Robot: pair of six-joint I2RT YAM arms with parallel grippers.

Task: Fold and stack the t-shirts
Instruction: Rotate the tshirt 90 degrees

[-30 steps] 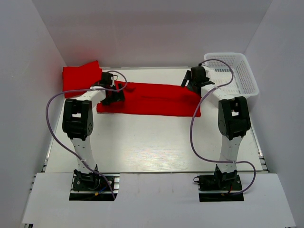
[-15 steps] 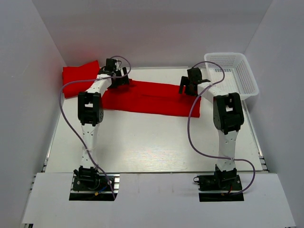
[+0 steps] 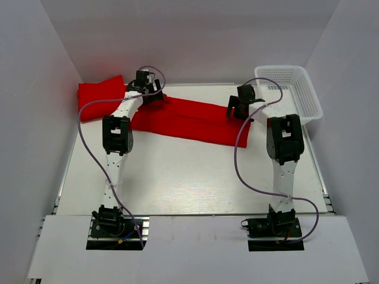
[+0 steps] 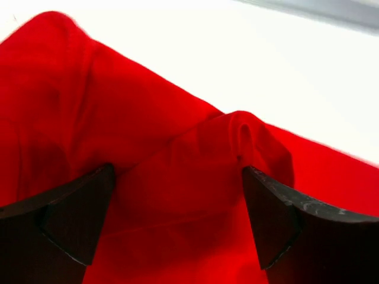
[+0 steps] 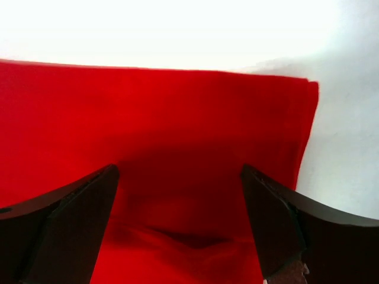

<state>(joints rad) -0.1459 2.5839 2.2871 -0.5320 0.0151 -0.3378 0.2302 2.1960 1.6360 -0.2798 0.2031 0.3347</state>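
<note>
**Q:** Where is the work item located?

**A:** The long t-shirt (image 3: 195, 121) is laid as a folded strip across the far part of the surface (image 3: 177, 177), slightly skewed. A second t-shirt (image 3: 98, 97) is lying at the far left. Whether the two touch cannot be told, as the junction is hidden by the left arm. The basket (image 3: 296, 89) is placed at the far right, near the strip's right end.

**Q:** How are the end effectors set?

**A:** The left end effector (image 3: 151, 97) is positioned over the strip's left end and the right end effector (image 3: 241, 109) over its right end. Both are spread wide, and nothing is held by either.

**Q:** What faults are to be expected?

**A:** If the fingers are closed too shallow, only the upper layer is likely to be pinched and the fold pulled apart. If the two ends are not raised together, the skew is likely to be worsened and the cloth dragged. Cloth could also be bunched where it is already puckered.

**Q:** What is given by one view and not another?

**A:** The whole strip, its skew and the second t-shirt are given only by the top view. A raised ridge (image 4: 237, 127) between the left fingers is given only by the left wrist view. The squared corner (image 5: 308, 118), with bare surface beyond it, is given only by the right wrist view. The wide finger gaps are made plain by the wrist views.
</note>
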